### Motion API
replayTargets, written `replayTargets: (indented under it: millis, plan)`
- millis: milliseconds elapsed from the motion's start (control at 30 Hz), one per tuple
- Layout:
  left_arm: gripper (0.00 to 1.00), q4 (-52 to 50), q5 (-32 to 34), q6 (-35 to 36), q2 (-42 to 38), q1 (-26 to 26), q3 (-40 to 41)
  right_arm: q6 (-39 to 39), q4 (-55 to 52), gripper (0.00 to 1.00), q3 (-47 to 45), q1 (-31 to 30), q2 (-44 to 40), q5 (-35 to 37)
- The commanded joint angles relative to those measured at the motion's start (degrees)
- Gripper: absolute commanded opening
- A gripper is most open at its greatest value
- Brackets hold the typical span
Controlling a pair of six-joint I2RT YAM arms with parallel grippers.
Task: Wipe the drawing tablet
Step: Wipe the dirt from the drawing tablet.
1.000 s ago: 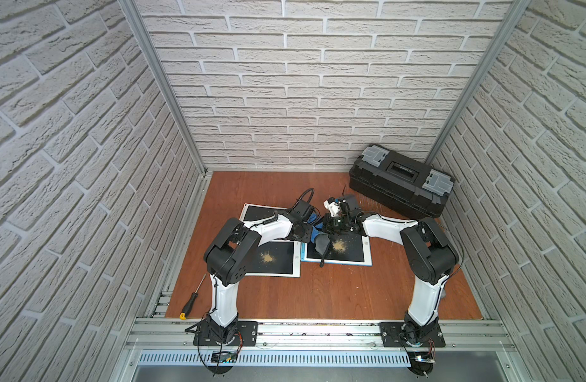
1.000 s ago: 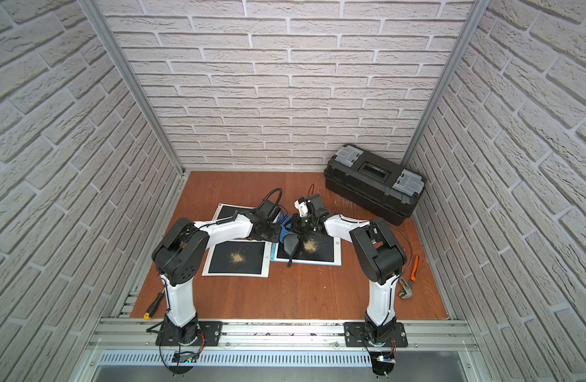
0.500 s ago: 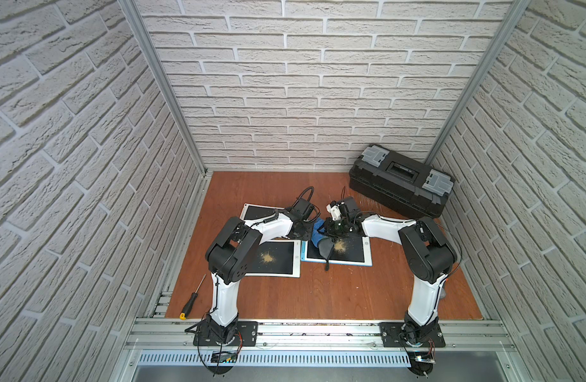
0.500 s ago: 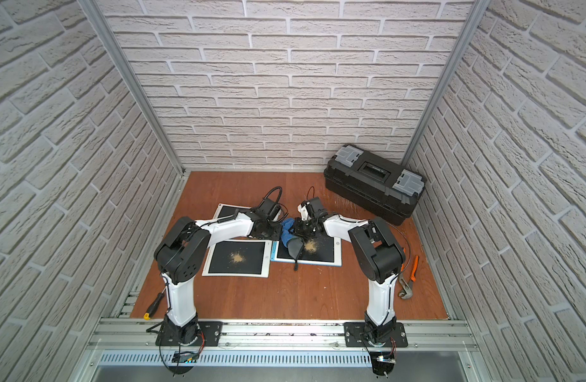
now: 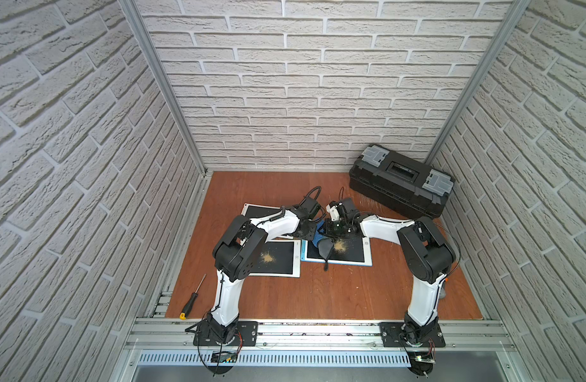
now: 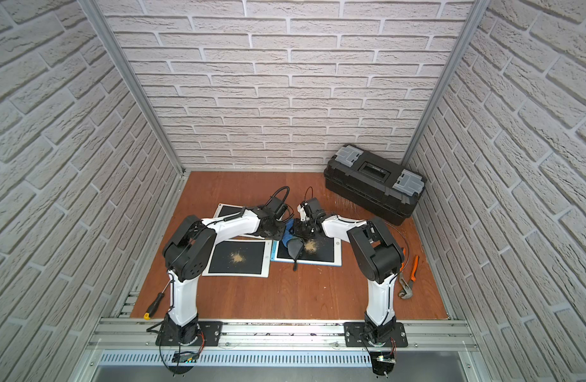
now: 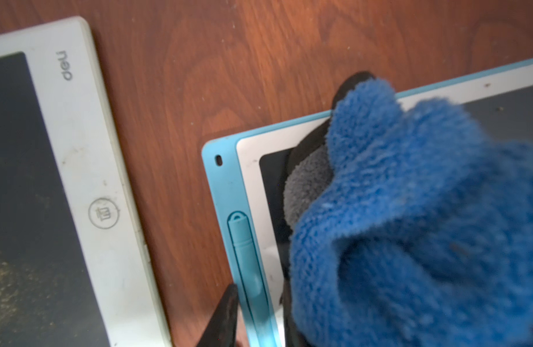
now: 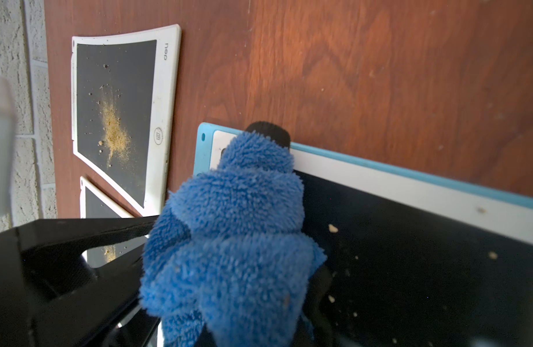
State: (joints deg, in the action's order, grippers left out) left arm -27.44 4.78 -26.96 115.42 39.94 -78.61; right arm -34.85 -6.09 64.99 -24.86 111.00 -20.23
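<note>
In both top views, a blue-framed drawing tablet (image 5: 351, 256) lies at the centre of the wooden tabletop (image 5: 318, 297), with a small heap of sawdust (image 5: 340, 245) on its dark screen. The right gripper (image 5: 333, 232) is clamped on a fluffy blue cloth (image 5: 318, 238), which rests at the tablet's upper left corner, just left of the heap. The left gripper (image 5: 307, 231) sits close beside the tablet's left edge; its jaws are partly open. The wiping looks barely begun. Next, the cloth probably needs dragging rightward through the heap, held flat, to push the dust off the edge.
</note>
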Motion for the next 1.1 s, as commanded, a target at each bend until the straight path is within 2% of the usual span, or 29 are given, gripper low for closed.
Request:
replayTargets:
  millis: [0,33,67,133,233,467,700,867,1067]
  plan:
    - [0.28,-5.71,-0.81,1.30,5.67,0.94,3.07,2.07,-10.31,0.02,-2.15,0.26,3.22,10.45]
    - [0.28,-5.61,-0.76,1.30,5.65,0.94,3.35,2.38,-10.54,0.03,-2.20,0.25,3.00,10.52]
    - [0.28,-5.41,-0.80,1.23,5.60,0.95,3.57,2.86,-10.46,0.08,-2.27,0.15,2.74,10.44]
    - [0.28,-5.17,-0.80,1.12,5.51,0.99,3.86,3.59,-10.57,0.25,-2.24,0.08,2.77,10.34]
    - [0.27,-5.08,-0.82,0.90,5.51,0.99,3.99,4.59,-10.78,0.34,-1.78,-0.01,0.74,8.84]
    - [0.25,-4.86,-0.38,0.86,5.04,0.75,4.47,5.58,-11.96,0.41,-0.49,0.03,-2.40,4.90]
    - [0.25,-4.16,-1.02,0.94,4.65,0.42,5.37,5.32,-12.90,0.43,-0.22,-0.01,-6.77,2.21]
    - [0.23,-4.20,-1.03,0.94,4.58,0.31,5.48,4.82,-12.99,0.56,-0.09,-0.10,-8.88,-0.28]
    - [0.23,-4.02,-1.03,0.86,4.29,0.23,5.75,5.40,-14.55,0.58,0.35,-0.28,-10.18,-0.41]
